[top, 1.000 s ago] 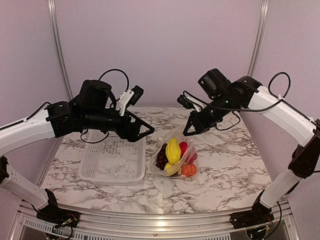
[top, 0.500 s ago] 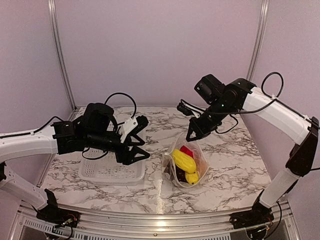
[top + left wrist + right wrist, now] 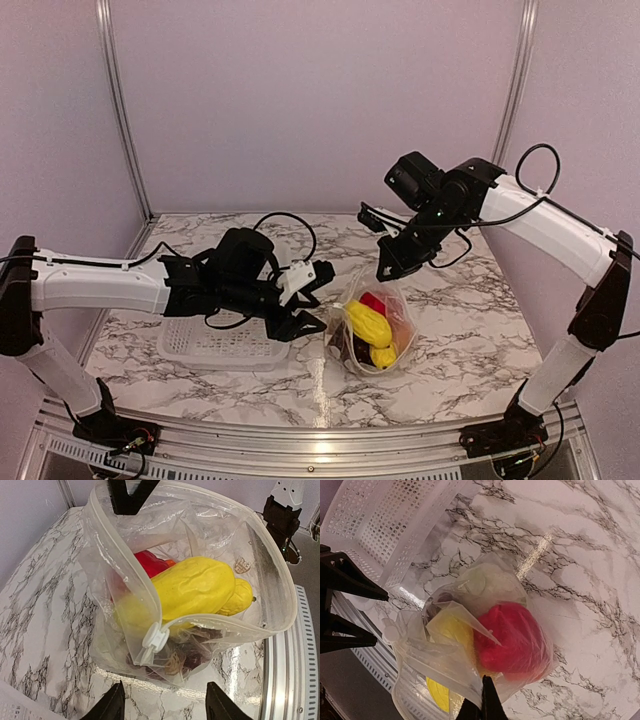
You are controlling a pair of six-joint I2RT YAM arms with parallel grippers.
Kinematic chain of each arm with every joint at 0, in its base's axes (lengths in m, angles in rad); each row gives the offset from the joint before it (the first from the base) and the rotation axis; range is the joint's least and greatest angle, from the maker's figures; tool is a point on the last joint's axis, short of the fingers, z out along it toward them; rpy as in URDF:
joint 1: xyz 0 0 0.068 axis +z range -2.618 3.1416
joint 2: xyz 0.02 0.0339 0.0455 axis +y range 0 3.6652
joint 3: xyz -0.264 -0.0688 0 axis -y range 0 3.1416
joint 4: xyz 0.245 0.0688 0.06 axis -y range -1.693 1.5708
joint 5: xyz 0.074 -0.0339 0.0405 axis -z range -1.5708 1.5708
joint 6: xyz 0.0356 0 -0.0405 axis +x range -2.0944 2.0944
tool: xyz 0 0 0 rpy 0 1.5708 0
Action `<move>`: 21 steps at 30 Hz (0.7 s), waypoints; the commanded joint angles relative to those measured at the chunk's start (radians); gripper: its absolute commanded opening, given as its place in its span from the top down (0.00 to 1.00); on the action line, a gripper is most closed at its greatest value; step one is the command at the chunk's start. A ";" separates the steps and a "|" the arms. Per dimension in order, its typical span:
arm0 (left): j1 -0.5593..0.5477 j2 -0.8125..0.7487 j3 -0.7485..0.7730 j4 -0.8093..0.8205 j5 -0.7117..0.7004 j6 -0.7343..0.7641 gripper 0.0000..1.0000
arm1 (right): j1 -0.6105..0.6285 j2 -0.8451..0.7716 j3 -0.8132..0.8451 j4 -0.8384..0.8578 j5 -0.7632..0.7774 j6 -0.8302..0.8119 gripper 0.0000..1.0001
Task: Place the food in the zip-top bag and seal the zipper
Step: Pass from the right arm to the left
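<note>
Left wrist view: the food (image 3: pixel 195 587) sits inside the zip-top bag (image 3: pixel 107 555) on the marble table (image 3: pixel 40 610); right gripper (image 3: pixel 482 702) clamps its rim, left gripper (image 3: pixel 165 690) gapes before the unsealed zipper (image 3: pixel 225 625).

Food (image 3: pixel 195 587) inside open zip-top bag (image 3: pixel 272 575)

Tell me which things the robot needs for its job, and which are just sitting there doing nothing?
For the job:
zip-top bag
food inside it: yellow piece, red pepper
zipper
right gripper, pinching the bag's rim
left gripper, open, facing the bag

Just lying about:
white basket
marble table
</note>
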 commanded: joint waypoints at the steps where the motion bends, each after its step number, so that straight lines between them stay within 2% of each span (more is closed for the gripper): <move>1: 0.000 0.062 0.032 0.075 -0.029 0.011 0.45 | 0.003 0.011 0.046 -0.010 0.023 0.026 1.00; 6: 0.002 0.124 0.048 0.133 -0.065 -0.001 0.48 | 0.004 0.020 0.063 -0.015 0.011 0.043 1.00; 9: 0.003 0.153 0.074 0.152 -0.054 0.001 0.56 | 0.005 0.020 0.060 -0.004 0.000 0.057 1.00; 12: 0.005 0.169 0.092 0.146 -0.040 0.011 0.60 | 0.004 0.026 0.058 0.003 -0.012 0.070 1.00; 16: 0.007 0.171 0.089 0.159 -0.046 0.017 0.72 | 0.005 0.026 0.056 0.007 -0.015 0.082 1.00; 18: 0.008 0.169 0.082 0.173 -0.040 0.013 0.74 | 0.004 0.025 0.054 0.007 -0.013 0.084 1.00; 21: 0.009 0.170 0.082 0.179 -0.033 0.000 0.85 | 0.005 0.027 0.055 -0.001 -0.001 0.086 1.00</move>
